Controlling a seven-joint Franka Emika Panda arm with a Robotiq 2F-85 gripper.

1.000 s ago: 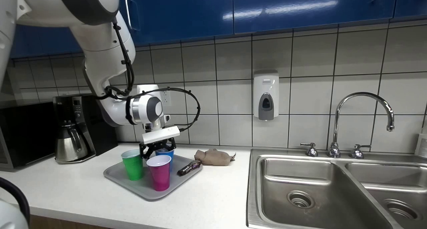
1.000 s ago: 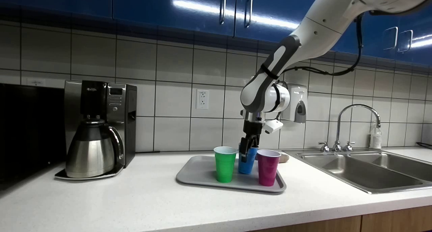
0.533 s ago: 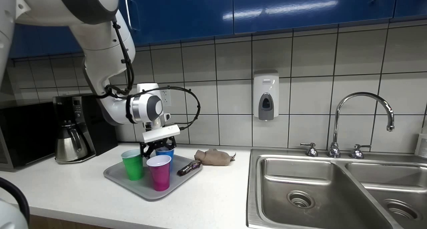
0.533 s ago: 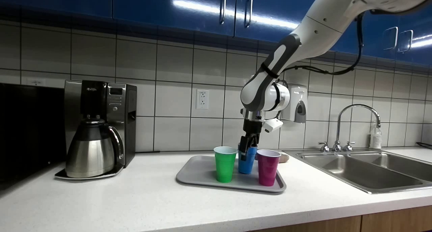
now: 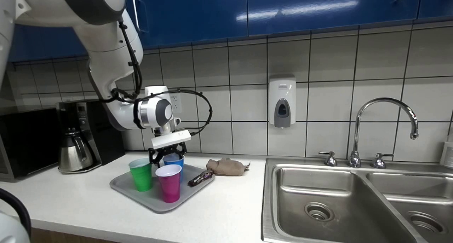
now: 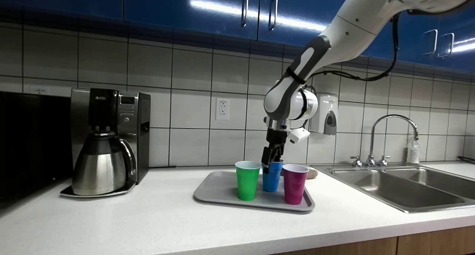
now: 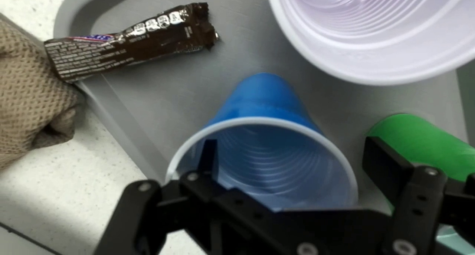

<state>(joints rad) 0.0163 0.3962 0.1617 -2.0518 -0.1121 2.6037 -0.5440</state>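
My black gripper [image 7: 292, 151] stands open over a blue cup [image 7: 265, 95] with a white rim, holding nothing. In the wrist view one finger [image 7: 209, 154] overlaps the cup's mouth; whether its tip is inside the cup or above it I cannot tell. The opposite finger [image 7: 389, 169] stands outside the rim, in front of a green cup [image 7: 426, 143]. A magenta cup [image 5: 170, 184], pale inside, is nearest the blue one at the front. All three cups stand upright on a grey tray [image 6: 219, 188]. A brown wrapped candy bar [image 7: 137, 39] lies across the tray's edge.
A crumpled brown cloth [image 5: 228, 167] touches the candy bar's end on the white counter. To one side are a coffee maker [image 6: 128, 136] with its steel carafe [image 6: 99, 169]. Opposite lies the steel sink [image 5: 315, 186] with a tall faucet [image 5: 385, 99]. Blue cabinets [image 5: 332, 9] hang overhead.
My gripper has risen slightly and shifted a little, so more of the blue cup's rim shows. It has stayed open. The green and magenta cups have not moved.
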